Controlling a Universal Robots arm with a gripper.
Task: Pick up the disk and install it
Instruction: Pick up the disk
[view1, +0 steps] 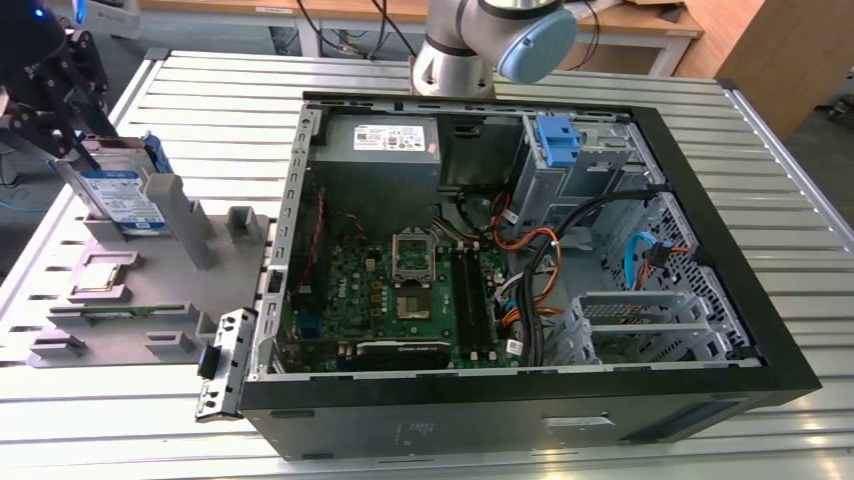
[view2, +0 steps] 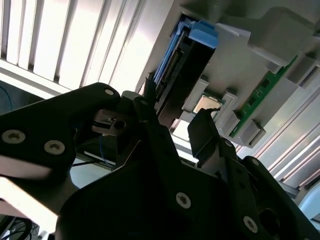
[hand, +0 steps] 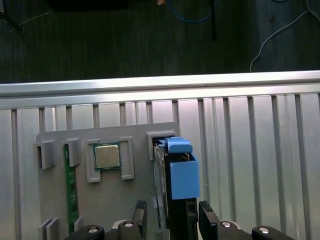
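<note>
**A:** Starting at the exterior view's left, how do the jaws stand?

**B:** Spread apart. They hang over the flat silver metal disk with the white-and-blue label and blue plastic rails (view1: 123, 195). In the first wrist view a black finger (hand: 207, 220) sits on either side of the disk (hand: 182, 177), with a gap showing beside each.

**A:** Where is the disk itself?

**B:** It stands on edge in a slot of the grey plastic fixture tray (view1: 160, 290), on the slatted aluminium desk (view1: 787, 200).

**A:** What else is in that tray?

**B:** A square silver processor chip (view1: 107, 275) lies at six o'clock of the disk. A green memory stick (hand: 71, 185) stands on its long edge nearby.

**A:** And further right?

**B:** The open black computer case (view1: 467, 420) is at three o'clock of the tray. Inside is a green motherboard (view1: 400, 290), with a grey power-supply box (view1: 394, 135) at its twelve o'clock. A blue plastic caddy (view1: 558, 140) sits at its one o'clock, well apart from the disk.
</note>
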